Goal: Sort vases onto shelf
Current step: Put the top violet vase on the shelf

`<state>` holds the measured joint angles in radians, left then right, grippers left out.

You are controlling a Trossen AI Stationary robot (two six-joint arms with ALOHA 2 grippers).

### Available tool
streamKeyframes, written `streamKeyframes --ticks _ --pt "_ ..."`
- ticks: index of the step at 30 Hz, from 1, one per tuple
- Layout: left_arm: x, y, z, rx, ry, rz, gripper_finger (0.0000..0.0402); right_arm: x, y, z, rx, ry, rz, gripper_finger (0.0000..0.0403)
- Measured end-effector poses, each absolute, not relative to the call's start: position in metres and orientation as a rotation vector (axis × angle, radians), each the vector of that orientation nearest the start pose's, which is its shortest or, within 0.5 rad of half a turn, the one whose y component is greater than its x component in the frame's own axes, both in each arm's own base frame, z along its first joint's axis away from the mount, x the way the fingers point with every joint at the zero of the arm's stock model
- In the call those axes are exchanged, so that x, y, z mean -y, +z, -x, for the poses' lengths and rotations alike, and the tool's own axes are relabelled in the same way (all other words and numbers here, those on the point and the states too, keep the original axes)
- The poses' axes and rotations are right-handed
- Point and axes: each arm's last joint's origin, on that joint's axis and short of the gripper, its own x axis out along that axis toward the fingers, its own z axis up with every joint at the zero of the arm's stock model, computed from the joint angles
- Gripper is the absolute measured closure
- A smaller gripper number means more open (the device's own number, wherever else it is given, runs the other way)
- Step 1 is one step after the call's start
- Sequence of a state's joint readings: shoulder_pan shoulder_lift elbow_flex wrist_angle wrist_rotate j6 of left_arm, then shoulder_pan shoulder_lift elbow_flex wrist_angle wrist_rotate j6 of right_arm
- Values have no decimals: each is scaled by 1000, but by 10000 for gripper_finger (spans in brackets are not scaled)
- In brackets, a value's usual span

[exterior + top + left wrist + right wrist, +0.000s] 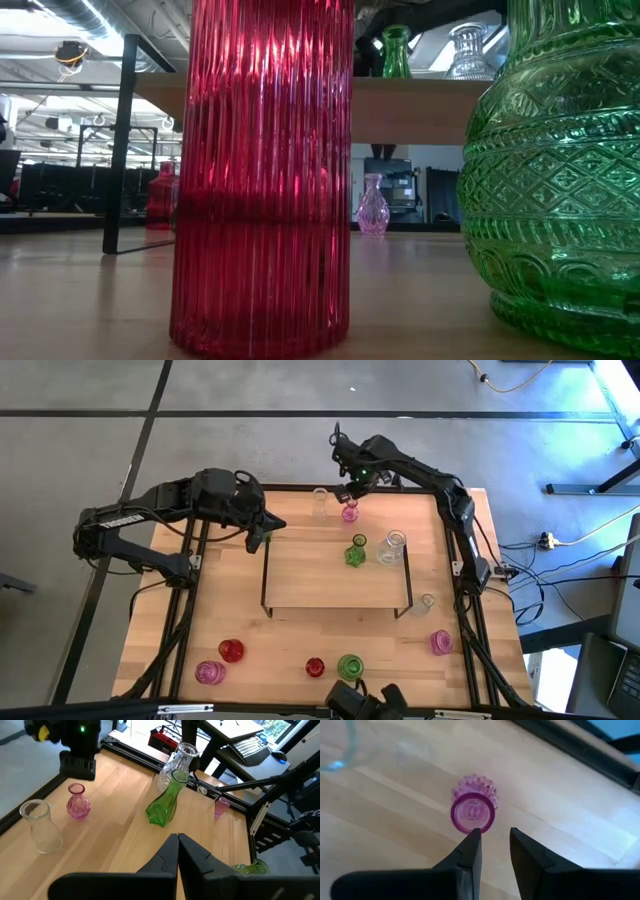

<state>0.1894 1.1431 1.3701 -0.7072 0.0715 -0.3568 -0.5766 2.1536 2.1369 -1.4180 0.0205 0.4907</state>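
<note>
Right tool [495, 845], fingers apart, hovers just above the upright pink vase [473, 810]; not touching.

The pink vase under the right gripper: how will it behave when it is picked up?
The pink vase looks like thin glass, so probably rigid, light and fragile. Its bumpy belly may help grip, but the smooth rim could slip. Its narrow neck above a round belly suggests it tips if nudged by the right gripper.
</note>
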Motion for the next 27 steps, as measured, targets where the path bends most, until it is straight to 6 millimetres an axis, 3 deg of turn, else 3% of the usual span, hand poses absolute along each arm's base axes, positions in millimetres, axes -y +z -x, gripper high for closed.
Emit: streamKeyframes --ticks 13,18,24,27 --pt "-39 411 -217 -470 201 411 401 234 253 -358 -1276 -846 -829 317" --pt "-39 411 -217 -472 195 391 401 233 239 -363 -1243 -756 -903 320" --pt "-39 411 -217 -472 196 389 401 230 228 -362 -1264 -714 -934 388" --pt "-39 411 -217 -472 195 390 401 229 232 -360 -1285 -703 -919 389"
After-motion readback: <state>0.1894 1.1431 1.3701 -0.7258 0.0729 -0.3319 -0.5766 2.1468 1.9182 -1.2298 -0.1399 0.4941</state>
